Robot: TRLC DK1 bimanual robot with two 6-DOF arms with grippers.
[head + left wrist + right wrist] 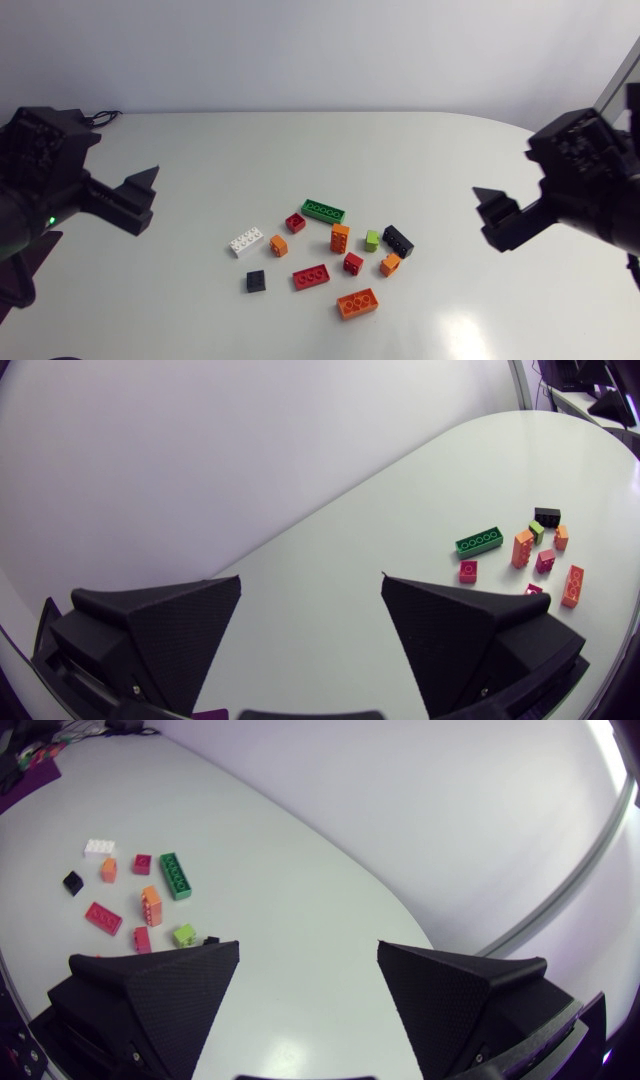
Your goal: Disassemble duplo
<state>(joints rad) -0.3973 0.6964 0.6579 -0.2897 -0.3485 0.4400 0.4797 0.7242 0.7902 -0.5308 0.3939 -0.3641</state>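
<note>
Both pincers hang wide open above the table (200,150), fingers spread far apart, gripping nothing and touching nothing. The left pincer (310,582) is well apart from the long green brick (323,210), out on its left. The right pincer (308,946) is just as far off on its right.

The duplo lies loose around that green brick, on its side toward the table's front edge. A small red brick (295,222) sits just beside its left end, with a white brick (246,241) and a small orange brick (278,245) further left. A tall orange piece (340,238) stands just in front of it, possibly two bricks stacked, though the view is too coarse to say. A lime brick (372,240) and a black brick (398,241) lie to the front right. Farther in front lie a long red brick (312,276), a small black brick (256,282) and a long orange brick (358,302) — none touching the green one.
</note>
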